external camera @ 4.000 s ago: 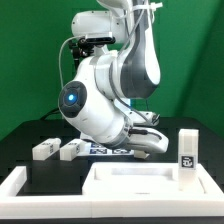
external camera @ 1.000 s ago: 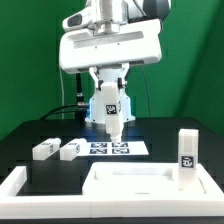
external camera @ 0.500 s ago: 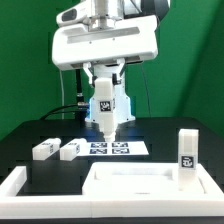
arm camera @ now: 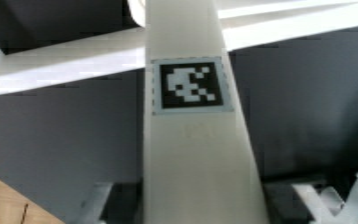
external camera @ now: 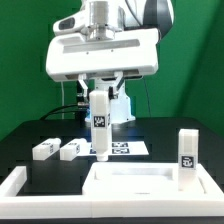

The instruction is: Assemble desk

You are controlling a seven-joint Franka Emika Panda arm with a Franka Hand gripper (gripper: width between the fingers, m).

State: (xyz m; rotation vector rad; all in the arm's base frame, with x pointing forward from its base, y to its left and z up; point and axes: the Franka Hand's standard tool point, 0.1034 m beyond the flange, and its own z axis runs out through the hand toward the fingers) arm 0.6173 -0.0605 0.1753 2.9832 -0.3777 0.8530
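A long white desk leg [external camera: 100, 128] hangs upright above the table, and my gripper [external camera: 100, 93] is shut on its upper end. Its lower tip is just behind the far rim of the white desk slab [external camera: 140, 182], which lies at the front. In the wrist view the leg [arm camera: 194, 110] with its square marker runs down the middle between my fingers [arm camera: 126, 200], with my gripper [arm camera: 208, 205] closed on it. Parts of the slab's rim [arm camera: 69, 66] show beyond it. Two legs [external camera: 45, 149] [external camera: 70, 149] lie to the exterior view's left. Another leg [external camera: 186, 155] stands upright at the right.
The marker board [external camera: 122, 149] lies flat on the black table behind the slab. A white frame [external camera: 14, 184] borders the table at the front left. The arm's white body [external camera: 105, 55] hangs over the middle of the table.
The arm has shifted toward the exterior view's left and come lower, carrying the leg with it; the leg's tip is now close to the slab's far rim.
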